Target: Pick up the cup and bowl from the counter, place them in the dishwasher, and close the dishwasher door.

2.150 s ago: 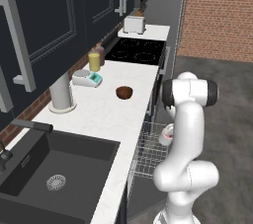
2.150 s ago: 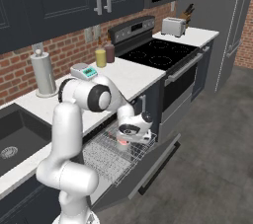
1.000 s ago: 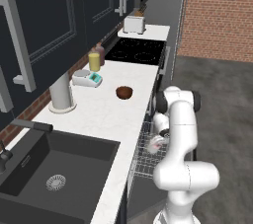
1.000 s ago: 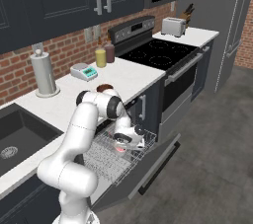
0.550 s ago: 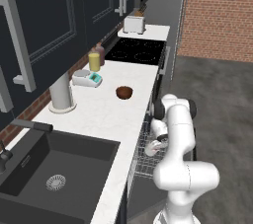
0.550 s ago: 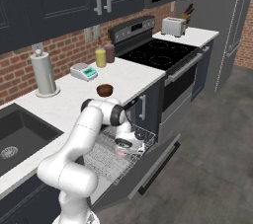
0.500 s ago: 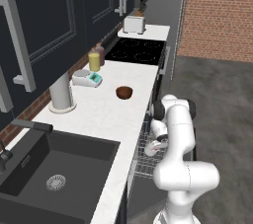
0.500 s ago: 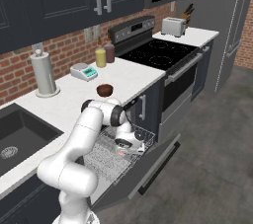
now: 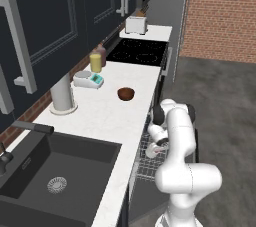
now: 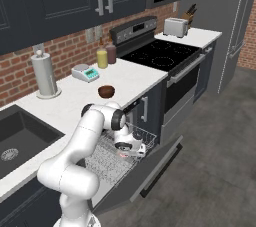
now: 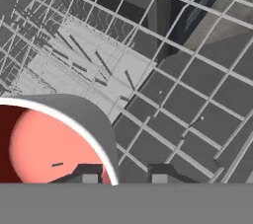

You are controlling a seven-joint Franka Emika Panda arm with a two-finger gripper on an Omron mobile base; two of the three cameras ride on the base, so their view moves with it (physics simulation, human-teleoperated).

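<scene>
From the hand camera I see the gripper (image 11: 121,174) with its two tips straddling the cup's (image 11: 54,141) rim, one tip inside over the salmon interior and one outside the pale wall; I read it as clenched on the cup. Just beyond the cup lies the grey wire rack (image 11: 188,94), its grid running across the picture with a pale speckled patch behind the wires.

In the right base view the gripper (image 10: 126,147) is down inside the dishwasher (image 10: 122,158), with the cup (image 10: 121,152) a small reddish spot at the hand, low over the rack (image 10: 107,156). I cannot tell whether the cup touches the wires. The door (image 10: 145,171) is dropped open, sloping out toward the floor below the rack. In the left base view the hand (image 9: 156,147) sits at the rack (image 9: 146,163) just under the counter edge, and a bit of red from the cup (image 9: 158,149) shows beside it.

The arm folds down from its shoulder at counter height, with the elbow close to the cabinet front.

The bowl (image 10: 106,91) stands on the counter (image 10: 75,101), above and behind the open dishwasher, well apart from the gripper. In the left base view the bowl (image 9: 126,93) sits near the counter's (image 9: 107,116) front edge. Farther back are a scale (image 9: 88,79), a yellow jar (image 9: 95,63) and a paper-towel roll (image 9: 62,92). The sink (image 9: 52,173) lies at one end, the cooktop (image 9: 140,51) and a toaster (image 9: 135,24) at the other.
</scene>
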